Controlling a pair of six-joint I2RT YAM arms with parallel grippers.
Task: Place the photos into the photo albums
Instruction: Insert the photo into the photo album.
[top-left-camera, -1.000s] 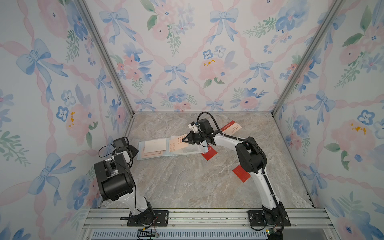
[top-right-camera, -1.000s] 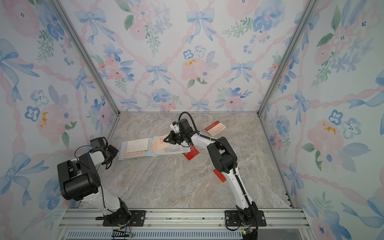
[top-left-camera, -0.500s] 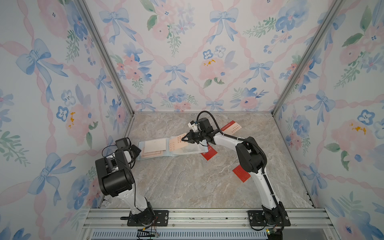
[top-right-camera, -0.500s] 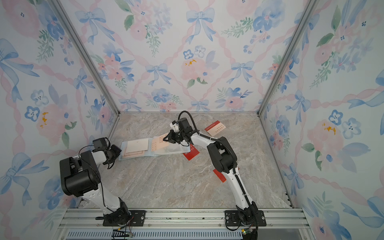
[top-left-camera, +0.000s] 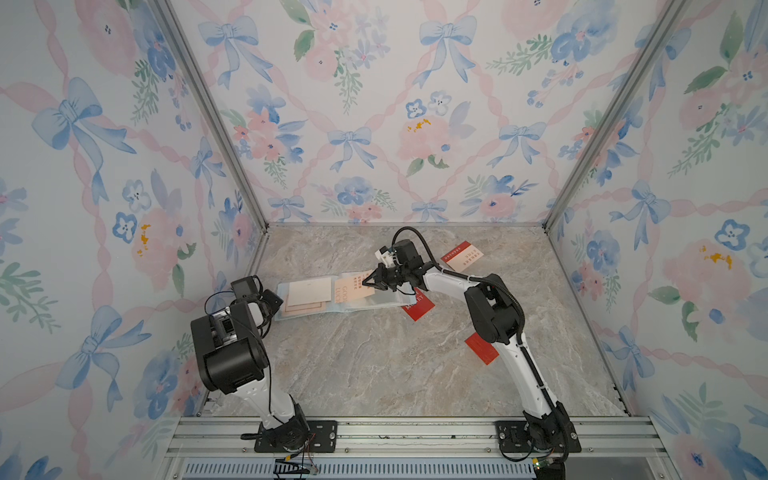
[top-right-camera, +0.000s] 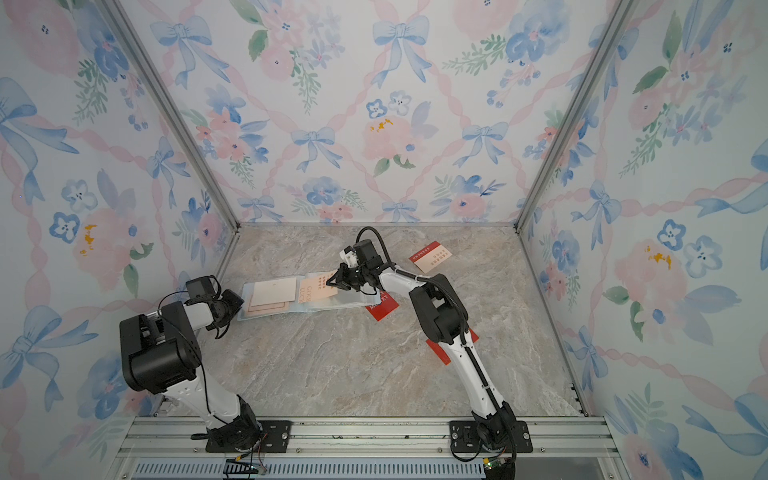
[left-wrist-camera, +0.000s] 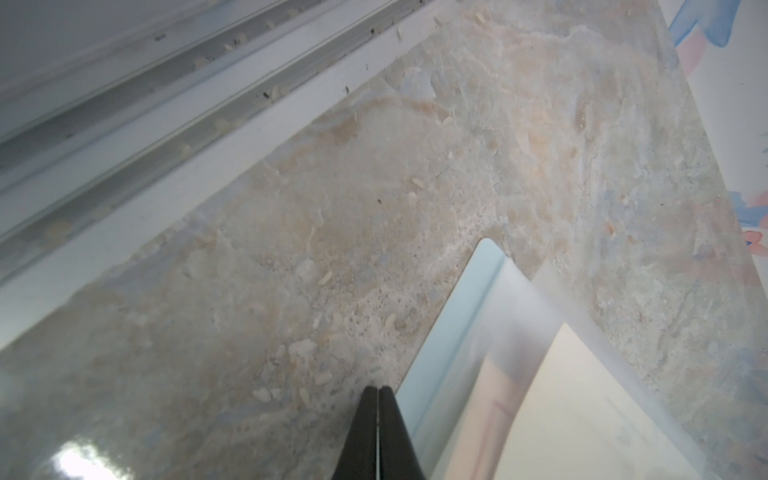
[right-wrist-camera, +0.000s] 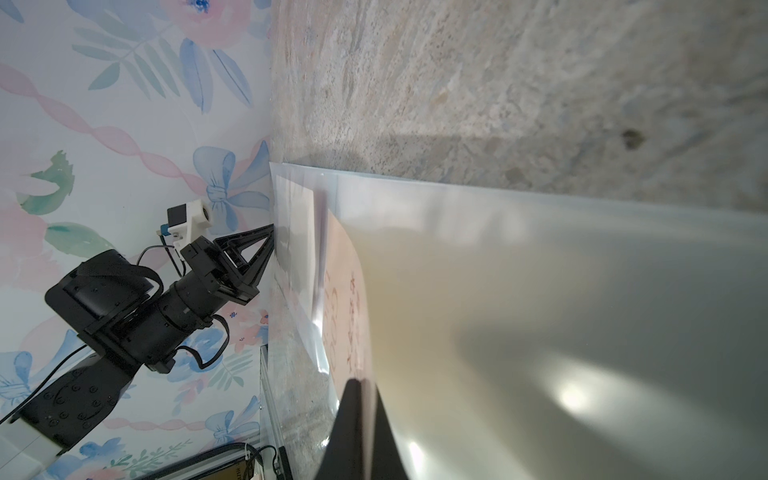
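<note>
Right gripper (top-left-camera: 365, 284): clenched on the end of the pink card. In the wrist view a pale strip of card shows between the black fingers (right-wrist-camera: 353, 419).
Pink card (top-left-camera: 353, 289): red "GOOD LUCK" print. It runs out from the right fingertips across the middle of the album, toward the left gripper. A clear sleeve lies against it, and I cannot tell how far inside it sits.
Album (top-left-camera: 374, 301): open and flat on the table (top-left-camera: 374, 365), directly under the right fingertips. Its other end stops just beside the left fingertips.
Left gripper (left-wrist-camera: 377, 399): fingers pressed together with nothing between them. The tips are low over the table, right at the album's pale blue edge; I cannot tell whether they touch it.
Cream cards (top-left-camera: 309, 293): stacked on the album's page between the two grippers, nearer the left fingertips.
Red card (top-left-camera: 419, 306): behind the right fingers, below the wrist, with one edge tucked under the album's end.
Second red card (top-left-camera: 482, 350): well back from the right fingers, partly under that arm.
Back card (top-left-camera: 462, 254): red and cream, lying apart from the right gripper on its far side from the album.
</note>
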